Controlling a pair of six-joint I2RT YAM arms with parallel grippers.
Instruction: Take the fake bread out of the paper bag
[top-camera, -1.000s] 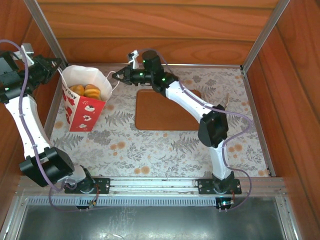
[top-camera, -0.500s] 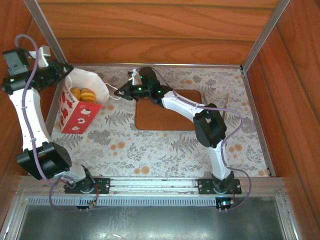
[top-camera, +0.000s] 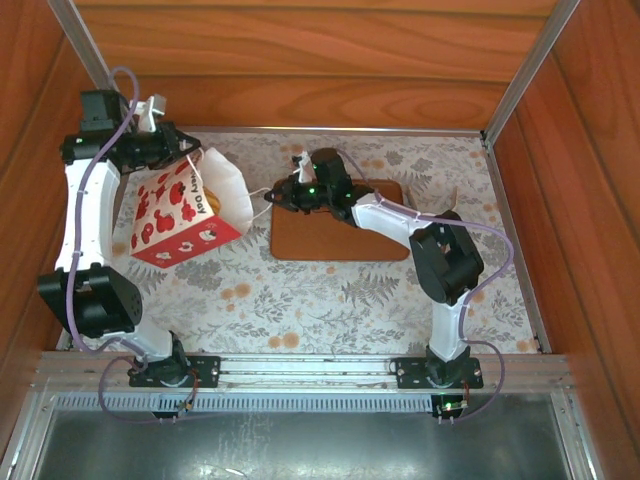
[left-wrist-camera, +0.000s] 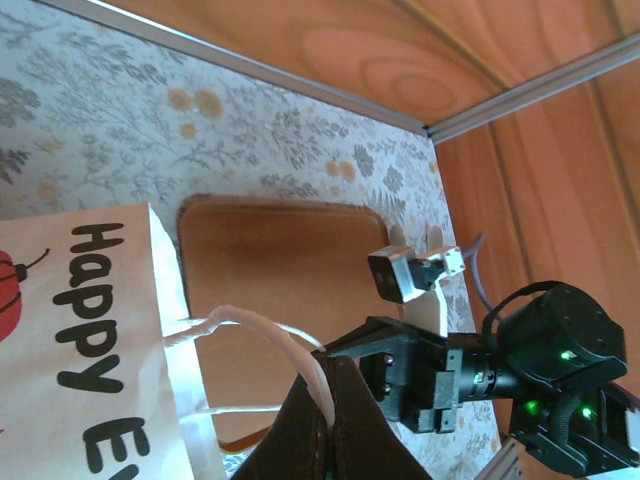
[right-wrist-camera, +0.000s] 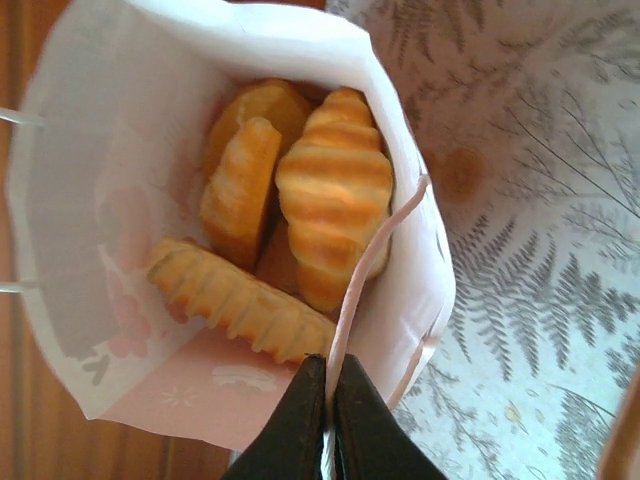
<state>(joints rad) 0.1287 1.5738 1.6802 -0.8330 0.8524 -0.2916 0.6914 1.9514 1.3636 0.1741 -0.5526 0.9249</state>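
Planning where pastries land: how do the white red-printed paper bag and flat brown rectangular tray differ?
The white red-printed paper bag is tipped, pastries inside; the brown rectangular tray lies flat, apparently bare. The left gripper and right gripper pinch the bag's cords; nothing holds the tray.

The bag (top-camera: 180, 215) is thin, matt white paper. The bread (right-wrist-camera: 335, 190) looks like glossy, ridged plastic. The tray (top-camera: 335, 238) is smooth, matt brown; the walls (top-camera: 300, 60) are varnished wood.
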